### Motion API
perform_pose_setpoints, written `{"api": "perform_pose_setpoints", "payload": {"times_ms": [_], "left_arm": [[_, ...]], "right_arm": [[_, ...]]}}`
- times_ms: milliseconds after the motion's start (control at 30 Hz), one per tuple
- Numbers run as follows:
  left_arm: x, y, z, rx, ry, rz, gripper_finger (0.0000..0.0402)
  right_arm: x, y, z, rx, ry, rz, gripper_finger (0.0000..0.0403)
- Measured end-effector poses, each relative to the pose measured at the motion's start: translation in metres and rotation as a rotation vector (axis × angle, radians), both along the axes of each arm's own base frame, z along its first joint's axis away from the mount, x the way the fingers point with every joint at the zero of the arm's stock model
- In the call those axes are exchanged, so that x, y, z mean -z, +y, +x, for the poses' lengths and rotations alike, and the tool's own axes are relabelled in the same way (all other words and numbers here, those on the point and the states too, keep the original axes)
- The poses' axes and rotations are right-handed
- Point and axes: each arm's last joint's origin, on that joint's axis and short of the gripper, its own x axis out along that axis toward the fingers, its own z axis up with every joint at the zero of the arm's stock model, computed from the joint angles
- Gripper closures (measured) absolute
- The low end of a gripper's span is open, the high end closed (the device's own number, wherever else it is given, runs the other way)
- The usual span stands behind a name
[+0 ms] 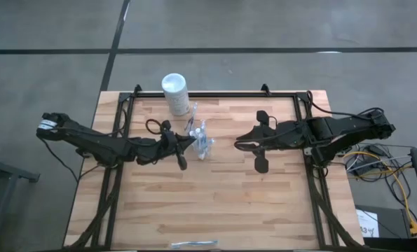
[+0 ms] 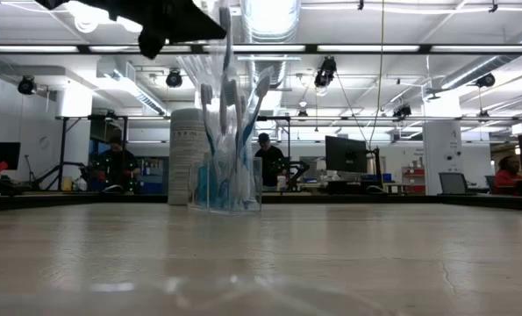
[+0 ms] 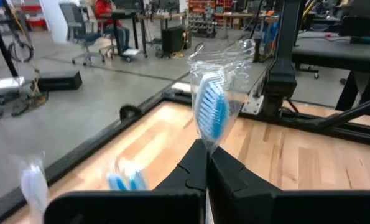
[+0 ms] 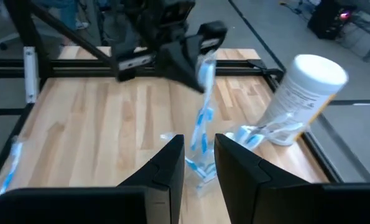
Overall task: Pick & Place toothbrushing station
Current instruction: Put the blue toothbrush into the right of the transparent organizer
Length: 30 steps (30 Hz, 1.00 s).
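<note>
- Large handwritten characters, roughly "A34", can be read on a white paper sheet at the lower right.
- Faint grey print is seen on the white container (image 4: 303,99), too blurred to be read.

1. This is a robotics lab or workshop hall: a butcher-block wooden table (image 1: 215,189) in a black metal frame (image 1: 117,140) stands on bare grey concrete floor (image 1: 47,42) marked with dark lines.
2. Beyond the table, long ceiling strip lights (image 2: 401,48) and exposed ducting (image 2: 269,17) run overhead.
3. Behind the table stand workbenches with monitors (image 2: 344,156) and seated people (image 2: 116,162).
4. Beside the table, loose cables (image 1: 390,182) trail over the floor; office chairs (image 3: 79,28) stand farther off.
</note>
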Motion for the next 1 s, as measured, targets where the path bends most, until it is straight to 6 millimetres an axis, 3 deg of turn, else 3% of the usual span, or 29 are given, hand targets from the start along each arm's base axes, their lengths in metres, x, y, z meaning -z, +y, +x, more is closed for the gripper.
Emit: {"api": "perform_pose_setpoints", "payload": {"times_ms": [200, 467, 800, 1000], "left_arm": [[0.019, -0.001, 0.008, -0.050, 0.033, -0.048, 0.0401], [0.028, -0.003, 0.019, -0.112, 0.009, -0.047, 0.0401], [0.037, -0.019, 0.020, -0.118, 0.038, -0.044, 0.0401], [0.054, -0.026, 0.025, -0.112, 0.097, -0.070, 0.0401]], "right_arm": [[-0.001, -0.005, 0.001, 0.030, -0.006, -0.004, 0.0325], [0.000, -0.006, 0.001, 0.031, -0.005, -0.008, 0.0325], [0.000, -0.006, 0.001, 0.024, -0.002, -0.021, 0.0327], [0.000, -0.006, 0.001, 0.023, -0.001, -0.020, 0.0329]]}}
